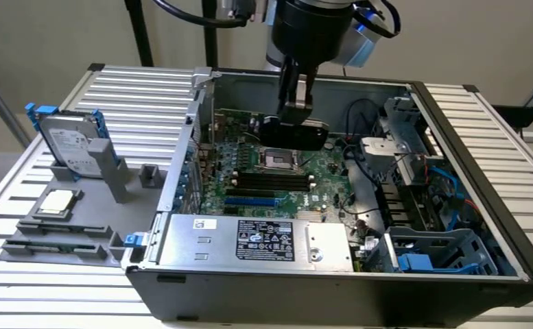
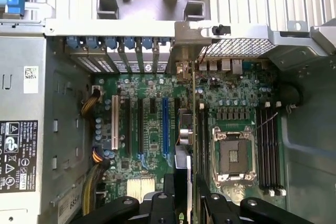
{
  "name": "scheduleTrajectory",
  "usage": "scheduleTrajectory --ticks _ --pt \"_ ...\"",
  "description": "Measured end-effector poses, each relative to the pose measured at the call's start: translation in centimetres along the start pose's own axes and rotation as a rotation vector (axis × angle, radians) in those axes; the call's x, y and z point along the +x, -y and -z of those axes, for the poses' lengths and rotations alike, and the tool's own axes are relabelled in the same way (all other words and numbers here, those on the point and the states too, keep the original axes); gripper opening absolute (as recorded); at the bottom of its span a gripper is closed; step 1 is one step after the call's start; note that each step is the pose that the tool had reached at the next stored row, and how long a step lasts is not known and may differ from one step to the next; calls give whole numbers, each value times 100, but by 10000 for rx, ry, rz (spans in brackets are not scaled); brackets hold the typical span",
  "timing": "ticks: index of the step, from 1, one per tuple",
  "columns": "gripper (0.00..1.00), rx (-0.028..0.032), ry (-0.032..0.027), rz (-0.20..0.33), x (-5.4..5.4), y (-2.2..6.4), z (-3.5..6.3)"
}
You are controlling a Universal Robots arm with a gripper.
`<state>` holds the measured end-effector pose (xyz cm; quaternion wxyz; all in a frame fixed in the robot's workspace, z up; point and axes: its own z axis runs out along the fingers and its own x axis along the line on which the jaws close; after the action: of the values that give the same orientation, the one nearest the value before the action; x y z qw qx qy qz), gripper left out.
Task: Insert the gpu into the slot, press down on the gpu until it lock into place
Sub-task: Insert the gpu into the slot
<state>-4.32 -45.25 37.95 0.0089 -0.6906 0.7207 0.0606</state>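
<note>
My gripper hangs from above into the open computer case, shut on the gpu, a thin black card held clear of the motherboard to one side of the processor socket. The wrist view shows the gpu edge-on, running from between my fingers up to its metal bracket at the case's rear wall. The slot, a long bright-blue strip, lies bare on the board beside the card's line and parallel to it. In the exterior view the slot sits nearer the camera than the card.
A grey power-supply box fills the case's near side. Black memory slots lie between the socket and the blue strip. A drive cage with cables stands at the exterior view's right. A hard drive with blue rails stands outside the case.
</note>
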Motion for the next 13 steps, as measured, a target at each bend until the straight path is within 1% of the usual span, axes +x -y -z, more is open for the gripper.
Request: scheduleTrajectory --ticks 1,3,13 --pt "26 19 1 2 5 -8 -16" --pt "26 35 5 5 12 -20 -53" --pt "26 58 35 24 31 -21 -234"
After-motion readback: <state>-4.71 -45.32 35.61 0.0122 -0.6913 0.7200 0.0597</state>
